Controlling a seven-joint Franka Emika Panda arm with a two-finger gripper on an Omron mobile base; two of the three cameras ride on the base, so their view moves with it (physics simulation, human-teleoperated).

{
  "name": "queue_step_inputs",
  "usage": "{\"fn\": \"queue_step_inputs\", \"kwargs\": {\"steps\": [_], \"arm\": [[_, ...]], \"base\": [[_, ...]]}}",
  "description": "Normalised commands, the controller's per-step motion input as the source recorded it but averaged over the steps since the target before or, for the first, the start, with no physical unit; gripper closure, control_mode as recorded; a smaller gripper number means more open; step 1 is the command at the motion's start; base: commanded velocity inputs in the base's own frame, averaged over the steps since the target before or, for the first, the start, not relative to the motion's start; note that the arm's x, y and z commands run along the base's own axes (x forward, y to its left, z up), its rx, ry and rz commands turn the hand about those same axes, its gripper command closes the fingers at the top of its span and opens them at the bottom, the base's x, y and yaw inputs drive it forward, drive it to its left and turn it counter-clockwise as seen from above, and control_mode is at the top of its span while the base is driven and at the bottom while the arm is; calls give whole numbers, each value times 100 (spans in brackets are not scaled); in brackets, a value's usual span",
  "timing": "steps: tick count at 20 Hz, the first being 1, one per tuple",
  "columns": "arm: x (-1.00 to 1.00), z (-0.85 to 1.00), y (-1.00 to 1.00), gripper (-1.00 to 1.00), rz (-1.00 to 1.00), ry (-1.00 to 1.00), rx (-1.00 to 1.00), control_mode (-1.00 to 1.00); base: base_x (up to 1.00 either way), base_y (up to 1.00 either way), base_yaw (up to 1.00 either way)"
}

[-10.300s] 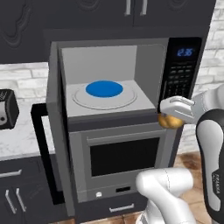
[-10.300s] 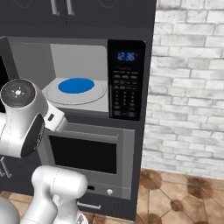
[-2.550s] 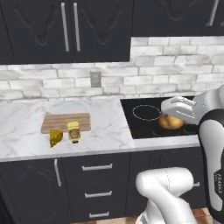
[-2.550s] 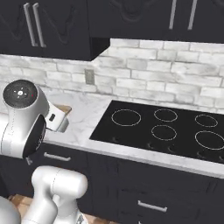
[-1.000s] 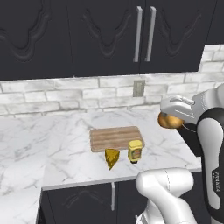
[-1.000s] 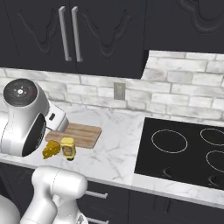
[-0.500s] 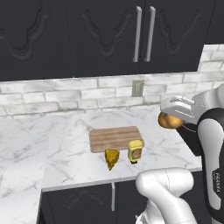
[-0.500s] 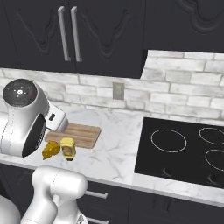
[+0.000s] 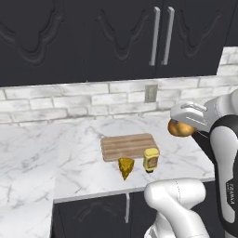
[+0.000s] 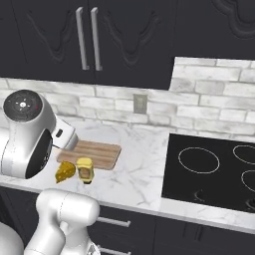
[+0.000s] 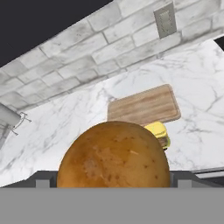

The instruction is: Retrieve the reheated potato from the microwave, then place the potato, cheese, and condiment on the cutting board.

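Now we're carrying the potato [image 9: 180, 128] toward the cutting board [image 9: 128, 146]!

Our tool [image 9: 186, 122] is clamped on the potato, held in the air at the right of the left base view, well apart from the bare board at centre frame. Next we need to swing left and lower it onto the wood. Just below the board on the table [image 9: 79, 160] wait the cheese [image 9: 125, 167] and the condiment [image 9: 150, 160], both off the board; nothing blocks the way.

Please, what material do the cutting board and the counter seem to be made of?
The cutting board looks like wood, matte light brown, with straight grain lines along its length. The counter looks like polished marble or an imitation, white with irregular grey veins; the render cannot settle which.
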Motion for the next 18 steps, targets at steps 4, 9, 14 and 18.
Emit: {"fn": "queue_step_inputs", "kwargs": {"steps": [4,9,14,18], "arm": [[0,0,0,100,0,0,0,100],[0,0,0,100,0,0,0,100],[0,0,0,100,0,0,0,100],[0,0,0,100,0,0,0,100]], "base": [[-5,40,0],[3,44,1],[38,46,0],[43,35,0]]}}
